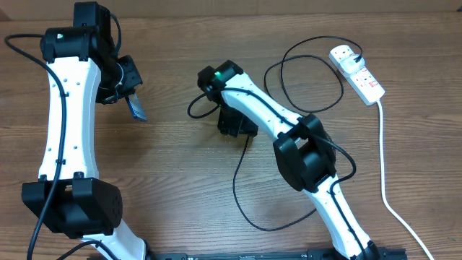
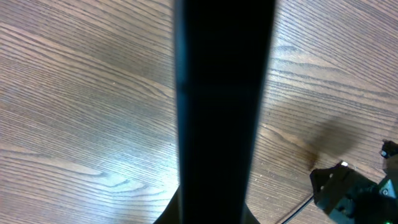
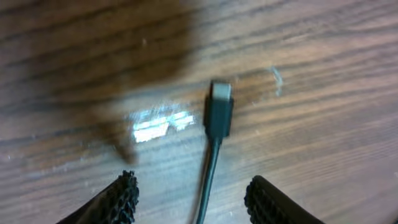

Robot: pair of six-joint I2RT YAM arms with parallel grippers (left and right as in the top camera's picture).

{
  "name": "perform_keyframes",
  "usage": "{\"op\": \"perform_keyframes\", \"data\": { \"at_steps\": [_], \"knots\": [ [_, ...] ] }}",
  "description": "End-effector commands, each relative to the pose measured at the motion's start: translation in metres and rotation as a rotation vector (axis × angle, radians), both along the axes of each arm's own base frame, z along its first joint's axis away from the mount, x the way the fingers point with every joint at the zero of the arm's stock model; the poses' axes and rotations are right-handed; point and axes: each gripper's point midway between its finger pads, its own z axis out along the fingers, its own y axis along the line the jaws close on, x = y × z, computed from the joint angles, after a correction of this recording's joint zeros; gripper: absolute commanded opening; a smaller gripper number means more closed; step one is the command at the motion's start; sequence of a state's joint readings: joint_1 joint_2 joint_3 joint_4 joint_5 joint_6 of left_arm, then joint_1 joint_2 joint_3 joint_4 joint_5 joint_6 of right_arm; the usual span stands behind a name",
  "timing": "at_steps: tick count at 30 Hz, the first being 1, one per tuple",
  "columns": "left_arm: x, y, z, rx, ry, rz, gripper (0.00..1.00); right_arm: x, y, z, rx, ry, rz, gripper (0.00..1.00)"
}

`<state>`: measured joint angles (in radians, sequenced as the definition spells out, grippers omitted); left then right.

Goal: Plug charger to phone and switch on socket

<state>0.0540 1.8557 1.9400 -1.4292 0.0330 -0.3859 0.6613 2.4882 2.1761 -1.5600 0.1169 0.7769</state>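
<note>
Overhead: one phone (image 1: 136, 107) is held clamped in the left gripper (image 1: 128, 97). One socket (image 1: 357, 72) lies far right, and one charger (image 1: 234, 186) is looped between.

Left wrist: the phone's long axis runs up the frame.

Right wrist: the right gripper (image 3: 196, 199), the nearer one, is spread. The tip (image 3: 219, 109) lies just ahead, lengthwise between the jaws and untouched.

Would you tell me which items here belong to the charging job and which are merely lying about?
Job: slim blue smartphone; long thin black charger cable; white oblong power strip.
Incidental: strip's thick white lead; brown wooden table.
</note>
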Motion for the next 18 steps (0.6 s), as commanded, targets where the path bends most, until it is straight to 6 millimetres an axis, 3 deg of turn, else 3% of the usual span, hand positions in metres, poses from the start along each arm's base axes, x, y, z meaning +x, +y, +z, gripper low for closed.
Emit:
{"op": "perform_keyframes", "data": {
  "at_steps": [1,9,13,18],
  "knots": [
    [0.003,-0.003,0.001,-0.006,-0.005,-0.028,0.04,0.001,-0.008,0.001,0.089,0.049,-0.028,0.49],
    [0.003,-0.003,0.001,-0.007,-0.007,-0.027,0.04,-0.004,-0.013,-0.023,0.115,0.083,-0.006,0.46],
    [0.003,-0.003,0.001,-0.007,-0.008,-0.027,0.04,-0.002,-0.008,-0.024,0.142,0.080,-0.003,0.39],
    [0.003,-0.003,0.001,-0.007,-0.005,-0.028,0.04,-0.001,-0.008,-0.024,0.144,0.078,0.000,0.38]
  ]
}}
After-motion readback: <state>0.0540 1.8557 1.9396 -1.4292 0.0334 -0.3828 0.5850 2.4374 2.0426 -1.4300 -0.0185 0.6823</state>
